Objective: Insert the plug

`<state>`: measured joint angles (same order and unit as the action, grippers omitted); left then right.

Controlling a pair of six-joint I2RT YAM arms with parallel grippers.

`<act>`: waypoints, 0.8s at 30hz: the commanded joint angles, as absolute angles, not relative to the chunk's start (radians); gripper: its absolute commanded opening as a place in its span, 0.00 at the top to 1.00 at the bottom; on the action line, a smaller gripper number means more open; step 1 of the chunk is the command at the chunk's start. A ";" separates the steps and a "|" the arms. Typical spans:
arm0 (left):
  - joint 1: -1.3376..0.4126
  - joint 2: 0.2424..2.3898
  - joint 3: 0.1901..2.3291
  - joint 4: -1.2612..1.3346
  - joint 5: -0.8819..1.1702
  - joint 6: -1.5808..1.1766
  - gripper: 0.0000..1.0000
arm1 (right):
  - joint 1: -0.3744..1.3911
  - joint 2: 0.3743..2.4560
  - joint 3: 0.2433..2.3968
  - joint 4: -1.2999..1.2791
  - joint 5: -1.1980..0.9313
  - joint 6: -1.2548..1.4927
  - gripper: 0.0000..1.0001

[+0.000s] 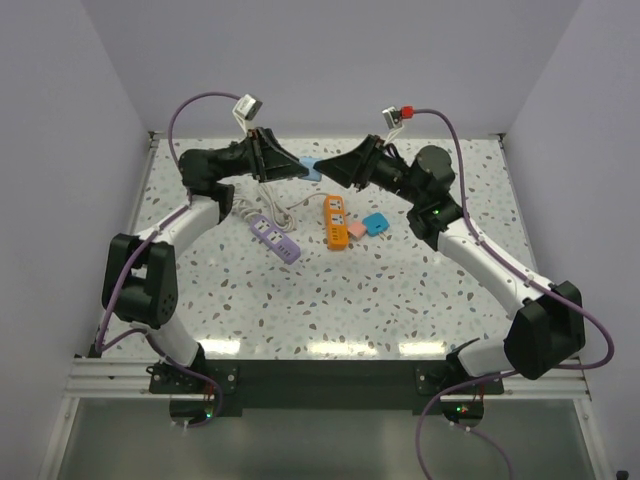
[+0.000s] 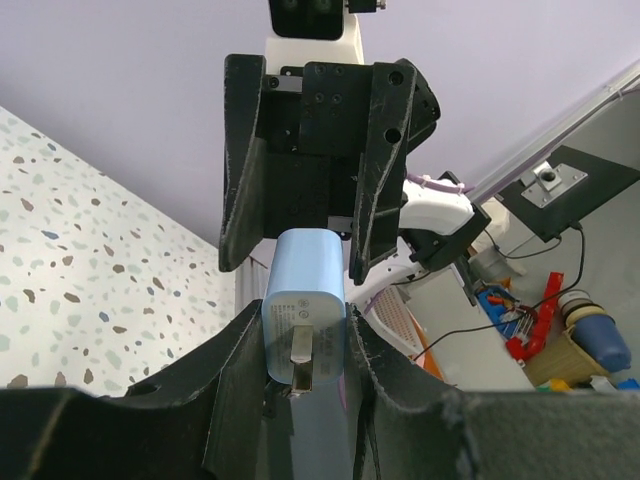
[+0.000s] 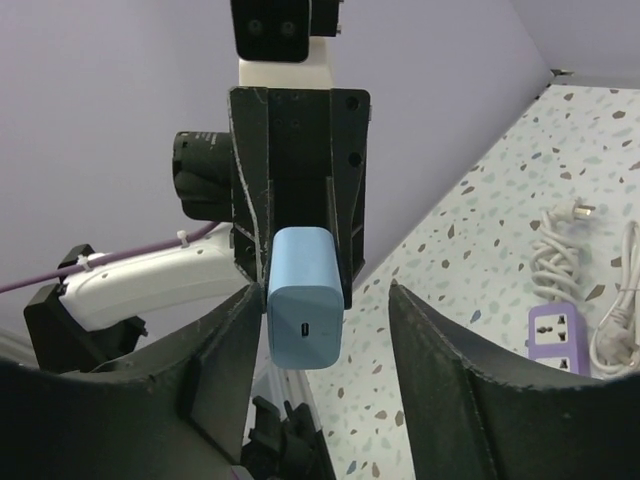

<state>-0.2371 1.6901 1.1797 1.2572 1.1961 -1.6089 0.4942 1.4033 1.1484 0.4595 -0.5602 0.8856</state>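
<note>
Saw a white, dark-speckled stone-pattern bench [image 1: 380, 290] filling the scene between pale lilac walls. Found two black-and-white arms reaching inward from the near edge and meeting in the air over the far middle of the bench.

Noted a purple rectangular power strip [image 1: 274, 237] lying tilted on the bench left of centre. Noted a white coiled cable [image 1: 262, 206] just beyond it. Noted an orange rectangular power strip [image 1: 335, 221] lying to the right of the purple one, near the middle and apart from it.

Found the left end effector [image 2: 305, 375] pinching a light-blue rectangular plastic plug [image 2: 305, 330] by its two long sides, with the metal prongs turned toward the left wrist camera. Found the plug held off the bench, between the tips of the two arms and beyond the orange strip.

Found the right end effector [image 3: 325, 305] spread around the plug's opposite end, the face with a small oval port. Saw a plain gap at the finger on the right of that wrist view. Could not tell whether the other finger touched the plug.

Noted a small pink block [image 1: 355, 229] just right of the orange strip. Noted a small blue block [image 1: 375, 223] beside it, further right.
</note>
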 commanded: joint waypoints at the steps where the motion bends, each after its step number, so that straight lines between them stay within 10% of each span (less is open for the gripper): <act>1: -0.244 1.694 1.181 1.494 1.175 -1.654 1.00 | 0.489 1.405 1.164 0.522 -0.604 0.903 0.44; 12: -0.267 1.712 1.187 1.485 1.166 -1.637 1.00 | 0.492 1.436 1.195 0.518 -0.703 0.902 0.56; 16: -0.272 1.709 1.178 1.436 1.175 -1.611 1.00 | 0.491 1.448 1.207 0.528 -0.674 0.900 1.00; 20: -0.268 1.669 1.146 1.295 1.189 -1.481 0.51 | 0.473 1.414 1.213 0.457 -0.595 0.850 1.00; 24: -0.232 1.615 1.118 1.038 1.184 -1.312 0.28 | 0.390 1.362 1.236 0.290 -0.534 0.761 1.00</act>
